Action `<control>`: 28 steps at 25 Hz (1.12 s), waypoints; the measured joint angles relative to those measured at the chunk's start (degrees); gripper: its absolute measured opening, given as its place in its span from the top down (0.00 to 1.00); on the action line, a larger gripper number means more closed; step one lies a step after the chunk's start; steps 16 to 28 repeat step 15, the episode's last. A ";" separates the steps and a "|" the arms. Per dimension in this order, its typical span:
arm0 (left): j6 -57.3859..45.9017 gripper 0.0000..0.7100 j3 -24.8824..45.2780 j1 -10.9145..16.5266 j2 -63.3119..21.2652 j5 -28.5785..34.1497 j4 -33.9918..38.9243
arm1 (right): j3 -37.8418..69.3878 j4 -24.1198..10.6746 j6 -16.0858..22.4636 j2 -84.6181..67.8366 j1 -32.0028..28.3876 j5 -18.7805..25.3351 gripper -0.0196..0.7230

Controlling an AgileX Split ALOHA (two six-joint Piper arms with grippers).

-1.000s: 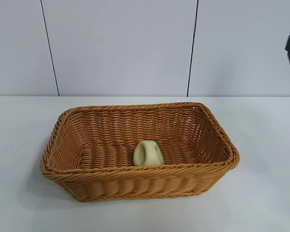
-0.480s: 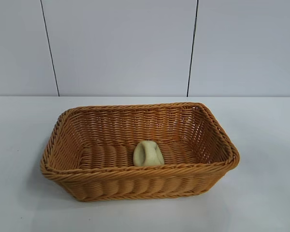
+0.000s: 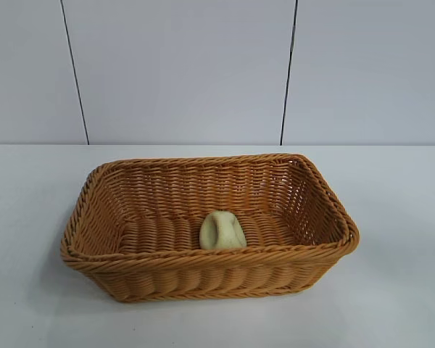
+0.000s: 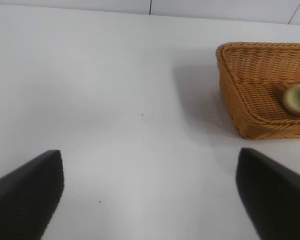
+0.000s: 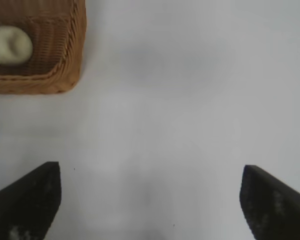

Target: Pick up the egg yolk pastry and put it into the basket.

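Already the egg yolk pastry (image 3: 222, 230) lies inside the basket (image 3: 203, 279), lower centre; left gripper (image 4: 150, 195) and right gripper (image 5: 150, 200) spread wide, empty, over bare table; placing looks finished, nothing left but parking.

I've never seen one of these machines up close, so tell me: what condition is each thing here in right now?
egg yolk pastry: lying loose on the basket floor, by the near wall.
basket: upright on the table, holding only the pastry.
left pincer: open, empty, over bare table beside the basket.
right pincer: open, empty, over bare table, away from the basket.
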 joint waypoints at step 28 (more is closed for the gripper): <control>0.00 0.05 0.00 0.00 0.00 0.00 0.00 | 0.00 0.40 -0.02 -7.68 1.11 0.30 0.04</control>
